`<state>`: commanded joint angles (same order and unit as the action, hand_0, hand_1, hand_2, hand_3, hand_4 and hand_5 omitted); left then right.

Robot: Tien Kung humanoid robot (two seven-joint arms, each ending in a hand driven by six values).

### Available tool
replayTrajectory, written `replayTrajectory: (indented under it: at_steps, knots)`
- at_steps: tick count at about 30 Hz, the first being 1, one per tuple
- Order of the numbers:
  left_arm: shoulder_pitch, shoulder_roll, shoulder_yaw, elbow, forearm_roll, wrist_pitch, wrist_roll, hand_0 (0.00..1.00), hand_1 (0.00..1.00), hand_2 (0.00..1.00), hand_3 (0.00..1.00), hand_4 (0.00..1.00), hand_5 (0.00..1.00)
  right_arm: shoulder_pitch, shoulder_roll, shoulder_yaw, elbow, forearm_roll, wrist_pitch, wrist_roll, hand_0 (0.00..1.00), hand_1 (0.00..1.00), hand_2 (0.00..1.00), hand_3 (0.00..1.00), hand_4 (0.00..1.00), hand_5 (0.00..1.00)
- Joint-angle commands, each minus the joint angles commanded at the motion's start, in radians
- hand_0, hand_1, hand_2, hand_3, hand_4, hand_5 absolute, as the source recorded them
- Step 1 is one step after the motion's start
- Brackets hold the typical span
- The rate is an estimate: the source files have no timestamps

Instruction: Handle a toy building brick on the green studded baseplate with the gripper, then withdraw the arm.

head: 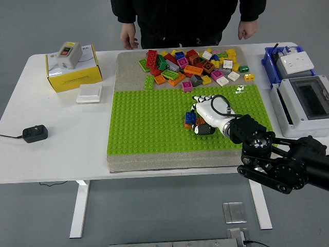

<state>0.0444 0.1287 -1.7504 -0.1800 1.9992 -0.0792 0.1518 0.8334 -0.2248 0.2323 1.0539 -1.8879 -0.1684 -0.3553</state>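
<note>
On the green studded baseplate [149,123], right of centre, the right hand [208,114] has its white fingers [201,99] curled round a blue brick [190,117] atop an orange brick [189,125], seemingly seating it on the studs.

**Where things are on the table**

The baseplate [154,123] is set in the middle of the table [56,149]. A pile of bricks [193,64] is found behind it. Two bricks [191,119] are placed on the baseplate, beside the right hand [208,110]. A box [73,69] is kept at the far left, a plug [34,134] nearer. Bins [300,98] are seen on the right.
</note>
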Motion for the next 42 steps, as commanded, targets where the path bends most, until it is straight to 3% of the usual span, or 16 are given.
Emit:
replayTrajectory:
  at_steps: [25,42]
  knots:
    - [0.009,0.001,-0.008,0.000,-0.013,0.004,-0.009,0.682,0.665,0.651,0.759,0.425,0.491,0.009,0.006,-0.026,-0.020,0.027,-0.013,0.022,0.921,0.977,0.998,0.617,0.575,0.477]
    - [0.005,0.002,0.009,0.000,-0.025,0.005,-0.009,0.681,0.663,0.648,0.755,0.423,0.489,0.022,0.001,-0.058,-0.030,0.057,-0.043,0.078,0.900,0.951,0.998,0.610,0.578,0.481]
